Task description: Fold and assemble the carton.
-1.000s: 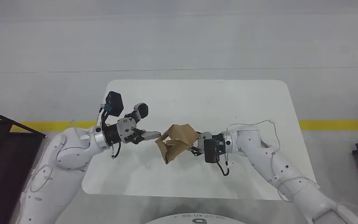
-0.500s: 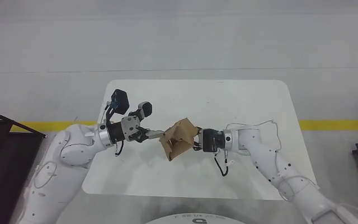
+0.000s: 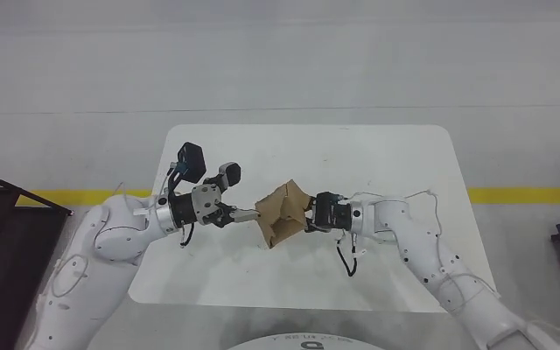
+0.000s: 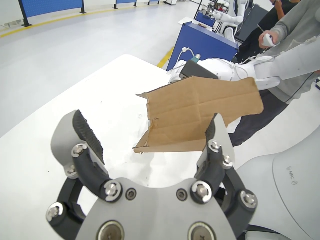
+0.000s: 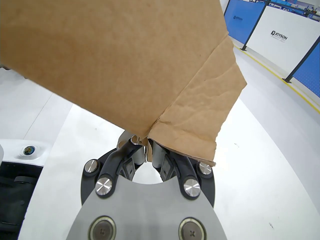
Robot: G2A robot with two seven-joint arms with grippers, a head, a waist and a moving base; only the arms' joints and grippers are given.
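Carton (image 3: 284, 214) of plain brown cardboard sits between the two arms, over the middle of the white bench (image 3: 394, 157) and a little toward the robot's left of centre. It is only partly folded. From above it reads as an open, tilted shell, with its panels standing at angles to one another and none laid flat and closed.

The right pincer (image 3: 311, 220) meets the carton on its right side. In the right wrist view its fingers (image 5: 157, 154) are drawn together on a thin edge of cardboard, at the corner where a large smooth panel (image 5: 112, 51) joins a smaller, creased flap (image 5: 200, 111). It is clamped on the carton there, and the panel rises from that corner away from the wrist.

The left pincer (image 3: 241, 216) is at the carton's opposite side, pointing at it. The left wrist view shows its two ribbed fingers (image 4: 86, 133) spread wide apart with nothing between them. The carton's broad creased face stands just beyond the tips, with one lower corner dipping toward the bench. One fingertip overlaps the carton's lower edge in that view, but I cannot tell whether it touches the cardboard or stops just short. Nor can I tell whether the carton's lowest corner rests on the bench or hangs just above it.
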